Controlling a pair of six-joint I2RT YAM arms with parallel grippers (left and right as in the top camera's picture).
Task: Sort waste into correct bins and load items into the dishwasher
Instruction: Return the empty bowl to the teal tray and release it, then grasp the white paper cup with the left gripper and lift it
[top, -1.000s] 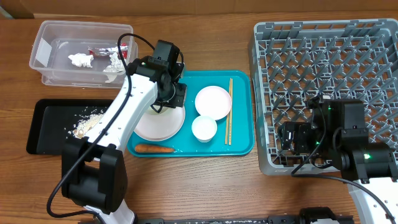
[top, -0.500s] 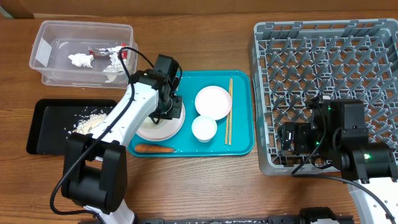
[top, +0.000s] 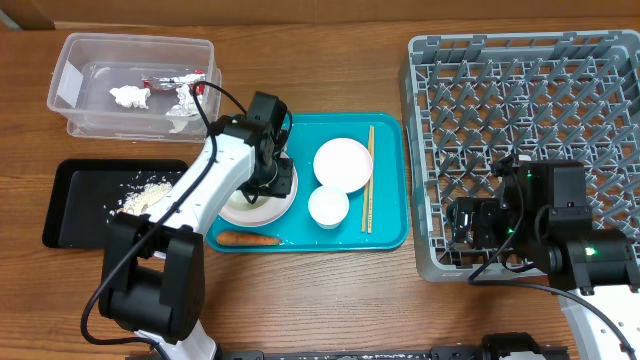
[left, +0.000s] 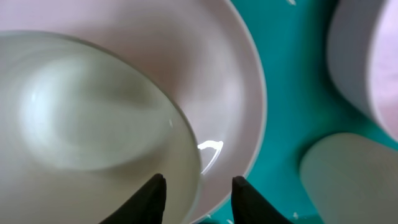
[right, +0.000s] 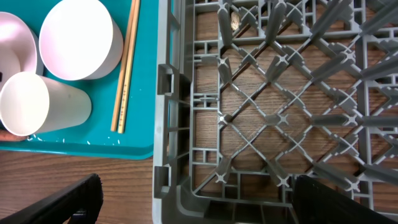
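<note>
The left hand (left: 199, 182) is hovering low over the teal plastic tray (top: 390, 200), its two dark fingers (left: 146, 205) standing apart and gripping nothing. The rim of a shallow white bowl (left: 81, 112) is showing between those fingers, clear of both. That bowl is sitting inside the round white plate (left: 233, 74) directly below the hand.

Just beside the hand, on its rack-ward side, a second white bowl (top: 343, 163) and a small white cup (top: 328, 206) are standing upright on the same tray. Beyond them a pair of thin light-wood chopsticks (top: 368, 178) is lying straight along the tray. The small orange carrot (top: 248, 239) is lying near the tray's edge, on the robot's side of the hand.

Well off the hand's other side, the clear plastic rectangular tub (top: 70, 85) is holding crumpled white tissue (top: 128, 96) and the red-and-silver crinkled snack wrapper (top: 165, 82). The shallow black rectangular tray (top: 80, 210) beside it is holding whitish rice scraps (top: 148, 193). Both are resting on the brown wooden worktop (top: 330, 300).

The right hand (right: 196, 186) is hanging with its fingers spread wide, holding nothing, above the near corner of the large square grey plastic dish rack (top: 520, 100). Under this hand the wood is showing through the gaps in the rack's lattice base. The teal tray with the cup and chopsticks is lying just past the rack's wall from this hand.
</note>
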